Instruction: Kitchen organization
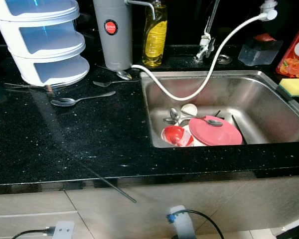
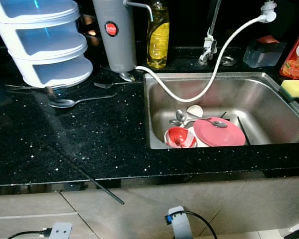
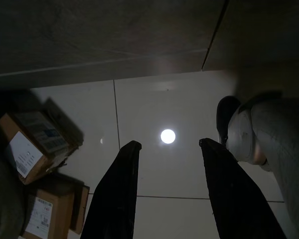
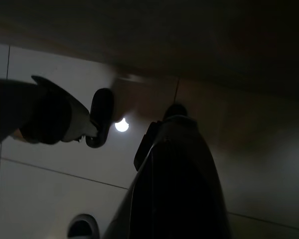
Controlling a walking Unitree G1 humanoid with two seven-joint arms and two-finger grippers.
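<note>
A black counter [image 1: 65, 144] runs across the scene, with a steel sink [image 1: 269, 107] set into its right half. In the sink's near left corner lie a pink plate [image 1: 217, 132], a red bowl [image 1: 177, 135] just left of it and touching, and 2 or 3 spoons [image 1: 175, 115] behind them — one rests across the plate's far edge. A white hose [image 1: 189, 94] loops down over the basin.

On the counter, a spoon [image 1: 79, 100] lies left of the sink; a second spoon [image 1: 107, 83] sits farther back, near a grey canister [image 1: 112, 32]. A yellow soap bottle [image 1: 155, 35] stands right of the canister. A white 3-tier rack [image 1: 42, 42] fills the far left corner. A sponge [image 1: 294, 87] sits at the sink's right rim.

Both arms hang low. The left gripper [image 3: 167, 149] points at pale floor tiles, fingers spread and empty. The right gripper [image 4: 174, 149] is dark — I cannot tell its state.
</note>
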